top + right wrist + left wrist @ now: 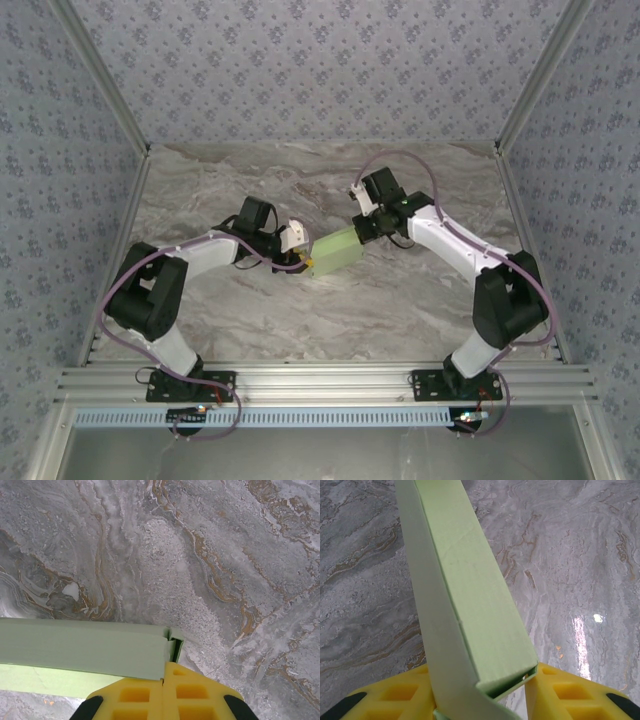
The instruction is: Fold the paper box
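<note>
Box [335, 250] looks mostly formed, left gripper [485, 692] clamping one end, right gripper [165, 675] clenched shut at the other; flaps [173, 647] look untucked.

The top external camera is fixed above and behind the arm bases. It looks down and forward at long range and covers the whole table [300, 320] and the patterned walls [60, 200] around it.

The left wrist camera sits just behind the left gripper [485, 692]. It looks out past it at close range, angled down onto the marbled surface.

The right wrist camera is mounted the same way behind the right gripper [165, 687], also close to the tabletop.

All three views share the paper box [337, 250] near the table centre. The wrist cameras appear to face it from opposite ends, though their narrow fields leave this uncertain.
</note>
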`<state>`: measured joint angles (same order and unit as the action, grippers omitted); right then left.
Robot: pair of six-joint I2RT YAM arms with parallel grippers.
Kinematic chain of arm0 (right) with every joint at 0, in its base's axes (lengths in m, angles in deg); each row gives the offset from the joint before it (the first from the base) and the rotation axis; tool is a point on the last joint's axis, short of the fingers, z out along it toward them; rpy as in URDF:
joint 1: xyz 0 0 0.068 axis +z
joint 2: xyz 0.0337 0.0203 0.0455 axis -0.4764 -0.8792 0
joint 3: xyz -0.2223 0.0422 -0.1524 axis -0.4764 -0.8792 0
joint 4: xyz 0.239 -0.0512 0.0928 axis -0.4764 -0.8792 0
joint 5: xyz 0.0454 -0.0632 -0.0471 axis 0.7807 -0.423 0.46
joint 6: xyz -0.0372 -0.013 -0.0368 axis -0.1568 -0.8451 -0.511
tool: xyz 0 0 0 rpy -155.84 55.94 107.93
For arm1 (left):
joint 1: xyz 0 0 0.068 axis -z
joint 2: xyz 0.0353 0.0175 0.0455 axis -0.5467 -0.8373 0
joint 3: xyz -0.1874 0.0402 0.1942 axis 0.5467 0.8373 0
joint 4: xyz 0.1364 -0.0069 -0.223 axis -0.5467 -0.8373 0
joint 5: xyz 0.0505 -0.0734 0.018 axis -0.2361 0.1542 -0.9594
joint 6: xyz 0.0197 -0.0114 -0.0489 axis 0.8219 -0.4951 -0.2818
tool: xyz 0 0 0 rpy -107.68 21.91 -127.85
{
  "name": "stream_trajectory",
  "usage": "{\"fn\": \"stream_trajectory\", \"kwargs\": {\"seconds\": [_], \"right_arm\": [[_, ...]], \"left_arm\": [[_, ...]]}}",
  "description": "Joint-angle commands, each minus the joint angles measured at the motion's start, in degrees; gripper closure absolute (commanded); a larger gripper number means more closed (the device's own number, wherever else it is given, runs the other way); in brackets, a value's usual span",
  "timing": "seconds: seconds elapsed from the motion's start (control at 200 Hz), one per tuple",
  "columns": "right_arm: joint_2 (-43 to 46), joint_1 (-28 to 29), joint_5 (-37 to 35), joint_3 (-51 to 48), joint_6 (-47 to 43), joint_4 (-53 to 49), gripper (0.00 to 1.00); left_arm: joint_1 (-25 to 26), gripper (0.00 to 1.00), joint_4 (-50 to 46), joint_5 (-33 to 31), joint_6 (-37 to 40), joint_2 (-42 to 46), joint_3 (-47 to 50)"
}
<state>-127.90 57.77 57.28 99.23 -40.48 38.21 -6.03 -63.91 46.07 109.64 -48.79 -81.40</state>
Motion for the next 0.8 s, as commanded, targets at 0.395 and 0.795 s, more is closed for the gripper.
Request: {"fn": "stream_trajectory", "kwargs": {"seconds": [0.395,0.795], "right_arm": [[3.26,1.06,-2.42,-10.30,-1.36,3.57,0.96],[3.57,2.86,-6.33,-8.53,2.33,2.35,0.96]], "left_arm": [[0.56,0.58,-1.86,-1.86,-0.80,-1.42,-1.95],[0.45,0.46,2.08,-1.45,-5.62,1.83,-0.37]]}}
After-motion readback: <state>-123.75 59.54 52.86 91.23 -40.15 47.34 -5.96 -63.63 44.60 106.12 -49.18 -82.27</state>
